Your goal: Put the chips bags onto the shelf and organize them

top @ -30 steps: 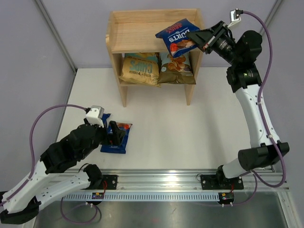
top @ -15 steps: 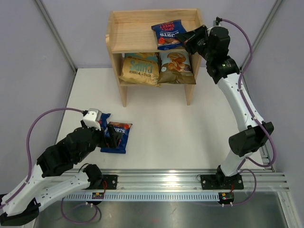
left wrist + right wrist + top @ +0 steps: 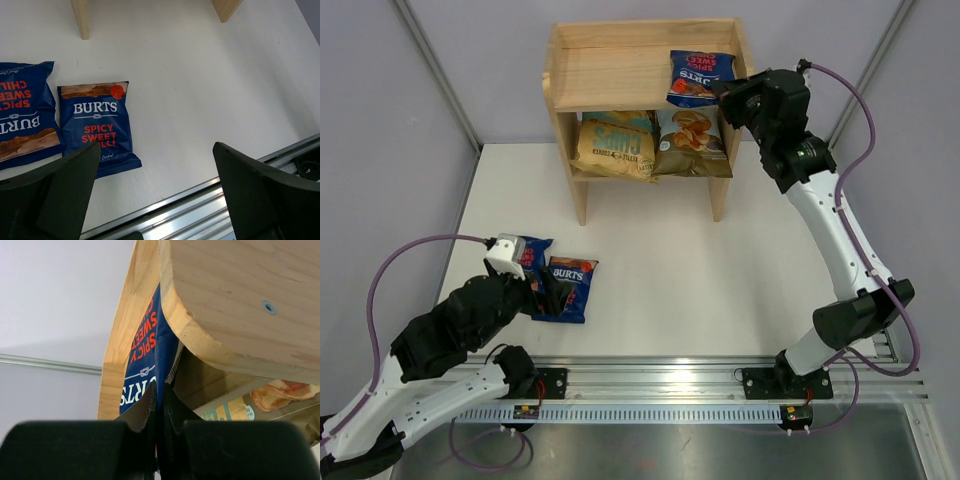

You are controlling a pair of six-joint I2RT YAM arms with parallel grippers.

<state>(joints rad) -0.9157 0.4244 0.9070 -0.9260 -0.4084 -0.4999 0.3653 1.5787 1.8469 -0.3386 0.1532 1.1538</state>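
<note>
The wooden shelf (image 3: 610, 70) stands at the back of the table. My right gripper (image 3: 723, 92) is shut on the edge of a dark-blue Burts bag (image 3: 698, 77) and holds it over the right end of the top tier; the bag (image 3: 147, 355) shows beside the shelf's side panel (image 3: 235, 300). The tan-and-teal bag (image 3: 613, 145) and the cassava chips bag (image 3: 692, 143) sit on the lower tier. Two more Burts bags lie on the table, one (image 3: 566, 288) (image 3: 97, 127) right of the other (image 3: 530, 252) (image 3: 22, 115). My left gripper (image 3: 550, 297) is open above them.
A metal rail (image 3: 720, 375) runs along the near table edge and shows in the left wrist view (image 3: 210, 210). Grey walls enclose the table on the left, back and right.
My right gripper has carried the Burts bag rightward and down onto the right end of the top tier. My left arm has drawn back a little from the two bags on the table.
</note>
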